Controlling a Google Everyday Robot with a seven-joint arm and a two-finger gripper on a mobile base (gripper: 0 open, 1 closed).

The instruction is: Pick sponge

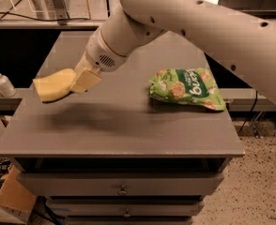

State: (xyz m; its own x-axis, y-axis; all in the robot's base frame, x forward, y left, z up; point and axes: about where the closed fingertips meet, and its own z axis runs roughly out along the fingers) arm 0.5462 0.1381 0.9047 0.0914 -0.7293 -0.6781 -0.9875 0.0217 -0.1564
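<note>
Left of the green snack bag (185, 87) and well apart from it, the pale yellow sponge (52, 85) hangs just above the grey cabinet top (128, 130), with its shadow cast below. The one camera view shows the gripper (80, 82) pinching the sponge's end nearer the bag, fingers (87, 78) pressed onto the foam. The pick looks essentially done; what is left is lifting it clear without losing the hold.
</note>
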